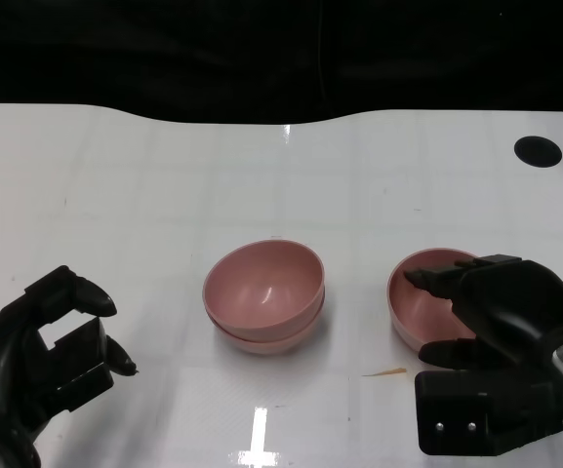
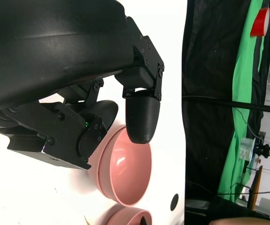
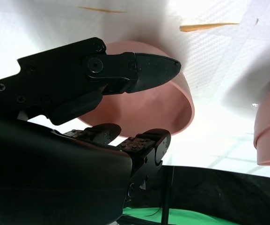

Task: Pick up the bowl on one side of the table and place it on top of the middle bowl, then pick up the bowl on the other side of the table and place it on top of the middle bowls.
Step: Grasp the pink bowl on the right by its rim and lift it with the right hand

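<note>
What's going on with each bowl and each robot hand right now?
Middle bowls: two stacked, upright on the table.
Right bowl: upright on the table, not lifted.
Right robot hand: fingers around the right bowl's rim, one inside and one outside; grip unclear.
Left robot hand: nearly closed, holding nothing.

Pink bowls (image 1: 263, 292), white table (image 1: 144, 175), black hands (image 1: 42, 356)
</note>
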